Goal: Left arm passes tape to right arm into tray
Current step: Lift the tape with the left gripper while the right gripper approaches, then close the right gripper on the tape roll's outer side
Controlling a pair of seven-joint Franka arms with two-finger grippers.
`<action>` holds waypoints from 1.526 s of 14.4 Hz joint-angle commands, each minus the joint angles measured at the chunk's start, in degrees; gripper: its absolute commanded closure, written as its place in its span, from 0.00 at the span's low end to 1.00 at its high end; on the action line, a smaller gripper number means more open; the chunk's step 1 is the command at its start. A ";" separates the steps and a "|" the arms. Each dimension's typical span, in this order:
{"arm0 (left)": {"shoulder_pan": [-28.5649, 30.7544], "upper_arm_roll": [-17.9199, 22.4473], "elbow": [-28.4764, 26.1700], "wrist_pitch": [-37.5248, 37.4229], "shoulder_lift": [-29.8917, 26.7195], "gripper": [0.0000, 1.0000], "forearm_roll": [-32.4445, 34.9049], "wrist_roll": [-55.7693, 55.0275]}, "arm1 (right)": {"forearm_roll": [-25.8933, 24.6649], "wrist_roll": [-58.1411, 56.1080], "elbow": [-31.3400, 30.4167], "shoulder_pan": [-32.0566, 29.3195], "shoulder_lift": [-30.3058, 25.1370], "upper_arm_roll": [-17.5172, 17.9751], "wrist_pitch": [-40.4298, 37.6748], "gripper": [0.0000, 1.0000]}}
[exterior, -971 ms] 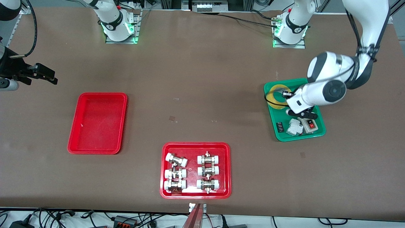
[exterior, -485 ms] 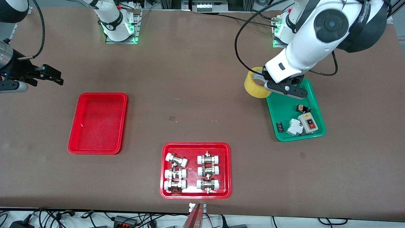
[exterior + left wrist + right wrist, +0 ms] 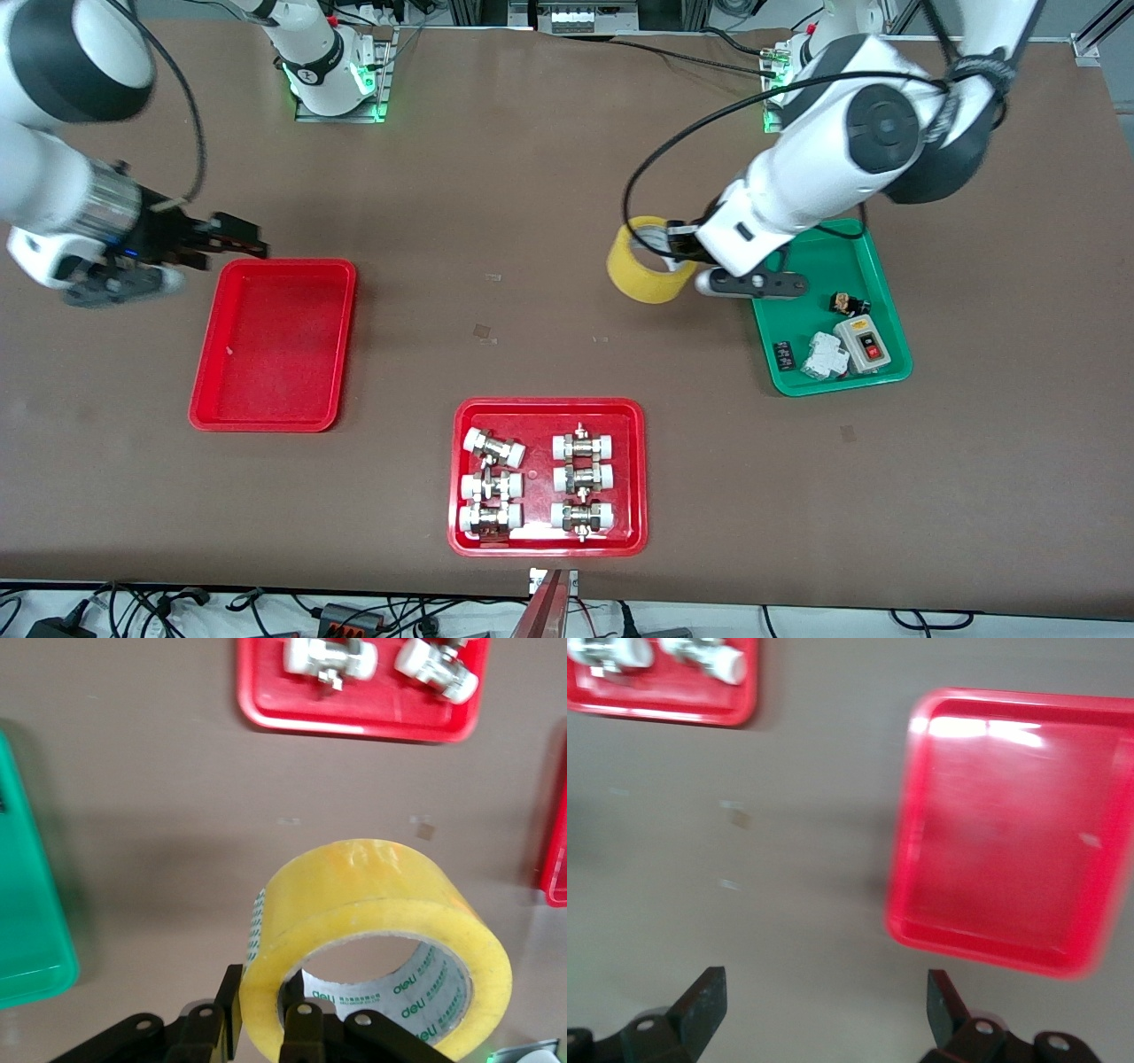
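Fingers [image 3: 232,1020] of the left gripper [image 3: 687,252] pinch the tape's [image 3: 649,262] wall, one inside the hole; the roll hangs over bare table [image 3: 549,177], just off the green tray [image 3: 788,310] toward the middle. Pickup done; handover and drop judged still to come. Right gripper [image 3: 232,236], fingers [image 3: 704,997] spread wide and holding nothing, sits over the empty red tray's [image 3: 275,346] farther rim. Green tray: switch box [image 3: 866,344], small parts. Nearest red tray [image 3: 547,477]: six pipe fittings [image 3: 492,454].
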 commanded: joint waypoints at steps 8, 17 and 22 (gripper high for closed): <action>-8.41 0.39 2.46 15.05 8.44 0.99 3.11 -4.98 | 31.09 -3.56 18.95 11.52 17.09 2.01 5.19 0.00; -9.91 0.47 2.55 15.84 8.53 1.00 6.20 -4.98 | 37.60 -20.35 18.62 13.19 22.81 3.77 8.27 0.00; -9.91 0.47 2.46 15.84 8.53 0.99 6.29 -4.98 | 43.14 -17.36 15.98 13.10 22.90 3.77 6.68 0.00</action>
